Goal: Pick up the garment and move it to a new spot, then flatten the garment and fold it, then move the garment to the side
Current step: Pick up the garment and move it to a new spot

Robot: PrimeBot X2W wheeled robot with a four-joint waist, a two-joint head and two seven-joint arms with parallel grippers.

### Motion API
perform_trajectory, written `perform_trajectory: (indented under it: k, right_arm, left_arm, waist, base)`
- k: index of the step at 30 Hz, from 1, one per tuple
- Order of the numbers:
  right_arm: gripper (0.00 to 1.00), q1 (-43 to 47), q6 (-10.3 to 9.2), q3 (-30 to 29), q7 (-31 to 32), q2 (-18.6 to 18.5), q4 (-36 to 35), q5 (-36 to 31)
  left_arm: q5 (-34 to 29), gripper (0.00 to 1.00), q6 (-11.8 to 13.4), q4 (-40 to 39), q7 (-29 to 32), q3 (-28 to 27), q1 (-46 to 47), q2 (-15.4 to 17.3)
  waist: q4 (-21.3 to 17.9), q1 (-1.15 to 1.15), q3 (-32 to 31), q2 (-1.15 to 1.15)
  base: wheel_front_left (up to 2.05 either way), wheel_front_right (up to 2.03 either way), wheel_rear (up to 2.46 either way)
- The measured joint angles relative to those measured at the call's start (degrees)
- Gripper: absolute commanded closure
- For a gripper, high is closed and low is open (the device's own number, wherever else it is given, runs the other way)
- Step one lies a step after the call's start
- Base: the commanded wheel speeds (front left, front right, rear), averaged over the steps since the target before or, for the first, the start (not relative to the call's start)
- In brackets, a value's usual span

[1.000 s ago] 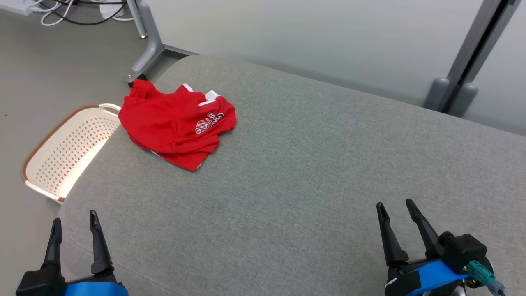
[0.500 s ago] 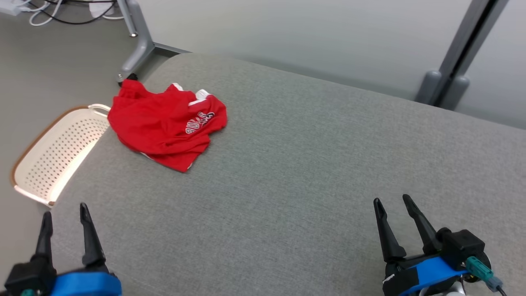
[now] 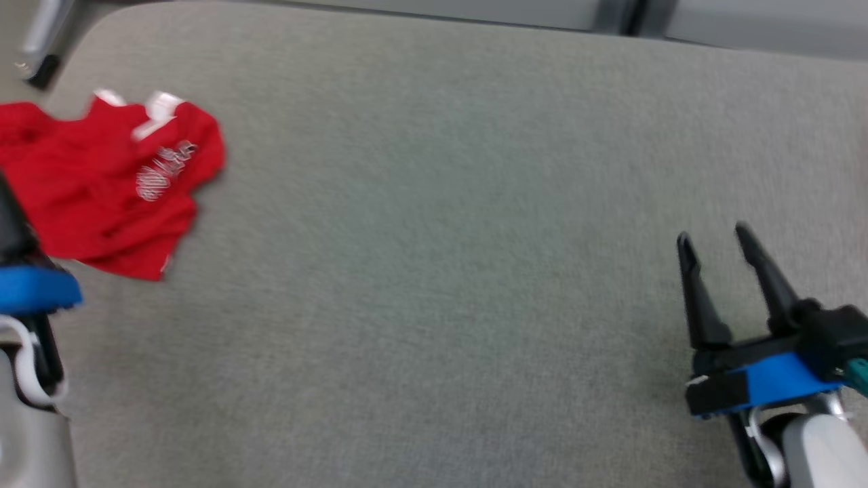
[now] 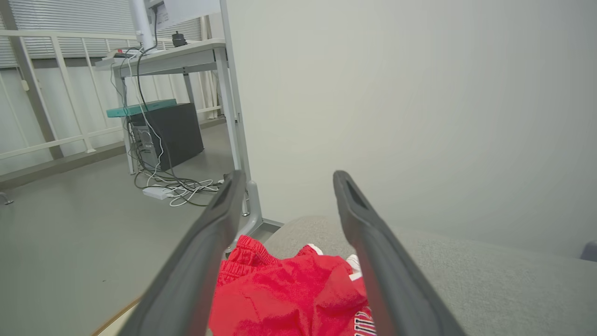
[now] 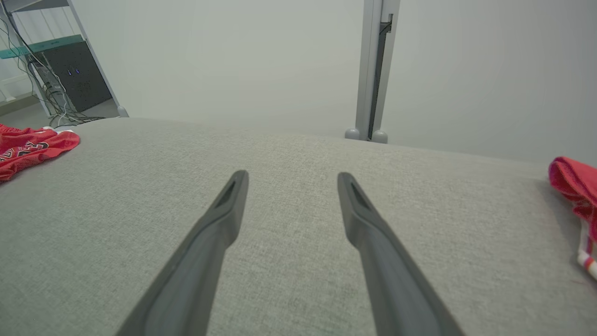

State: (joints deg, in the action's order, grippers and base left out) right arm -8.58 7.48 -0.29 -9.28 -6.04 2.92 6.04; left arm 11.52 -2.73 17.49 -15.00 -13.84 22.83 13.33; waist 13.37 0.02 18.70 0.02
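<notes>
The garment (image 3: 115, 183), red with white lettering and white trim, lies crumpled near the far left corner of the grey padded surface (image 3: 441, 237). In the left wrist view my left gripper (image 4: 289, 176) is open and empty, with the garment (image 4: 289, 298) just below and between its fingers, apart from them. Its blue wrist band (image 3: 34, 288) sits at the head view's left edge, beside the garment. My right gripper (image 3: 713, 234) stands open and empty over bare surface at the right, far from the garment (image 5: 28, 147).
Another red cloth (image 5: 571, 182) lies at the surface's right edge. Beyond the left corner are a grey table leg (image 4: 240, 140), floor cables (image 4: 177, 189) and a dark computer box (image 4: 168, 133). A grey post (image 5: 371, 70) stands behind the surface against the wall.
The head view has swung down and closer, so the garment now sits at its left edge and the basket is out of frame. Both grippers show higher in it and stay open.
</notes>
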Motion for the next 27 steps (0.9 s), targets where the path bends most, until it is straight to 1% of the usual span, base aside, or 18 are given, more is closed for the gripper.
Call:
perform_trajectory:
  k: [4,8,12,15,17,19,20,22,27]
  right_arm:
    - [0.0,-0.9,0.01,-2.1,1.2,-1.2,-4.0,-1.0]
    - [0.0,-1.5,0.01,-3.7,2.1,-1.4,-8.0,-1.4]
    - [0.0,-1.7,0.01,-4.8,2.8,-1.5,-10.8,-1.5]
    - [0.0,-1.8,0.01,-5.1,3.4,-1.7,-11.9,-1.5]
    - [0.0,-1.9,0.01,-5.5,3.4,-1.9,-12.5,-1.5]
    - [0.0,-2.1,0.01,-5.7,3.5,-2.1,-13.0,-1.5]
    - [0.0,-2.2,0.01,-5.8,3.6,-2.2,-13.1,-1.5]
    - [0.0,-2.7,0.01,-5.7,3.7,-2.3,-13.3,-1.5]
    - [0.0,-3.1,0.01,-5.2,3.9,-2.4,-13.8,-1.5]
  left_arm:
    - [0.9,0.0,0.1,3.0,1.0,-1.3,6.2,3.5]
    - [2.1,0.0,0.0,7.4,3.3,-2.5,11.5,6.7]
    - [3.2,0.0,-0.7,13.4,5.8,-3.5,16.1,10.2]
    - [4.1,0.0,-1.5,19.0,8.1,-3.2,18.8,11.8]
    - [4.8,0.0,-2.4,22.4,9.1,-2.6,20.3,12.2]
    - [5.2,0.0,-3.1,26.4,11.4,-1.7,22.0,12.5]
    - [5.4,0.0,-3.4,27.6,11.1,-1.2,22.5,12.6]
    - [6.1,0.0,-3.9,31.2,12.5,-0.1,24.0,12.8]
    - [8.9,0.0,-4.4,39.0,17.5,1.5,26.4,12.6]
  waist:
    - [-3.4,0.01,4.9,0.0]
    - [-6.1,0.01,9.1,0.0]
    - [-7.9,0.0,12.3,0.0]
    - [-8.4,0.0,14.0,0.0]
    - [-8.5,0.0,14.7,0.0]
    - [-8.5,0.0,15.3,0.0]
    - [-8.4,-0.01,15.4,0.0]
    - [-8.4,-0.01,15.7,-0.01]
    - [-8.3,-0.01,15.8,-0.01]
  base:
    - [0.0,0.0,0.0]
    - [0.0,0.0,0.0]
    - [0.0,0.0,0.0]
    - [0.0,0.0,0.0]
    - [0.0,0.0,0.0]
    - [0.0,0.0,0.0]
    - [0.0,0.0,0.0]
    - [0.0,0.0,0.0]
    - [0.0,0.0,0.0]
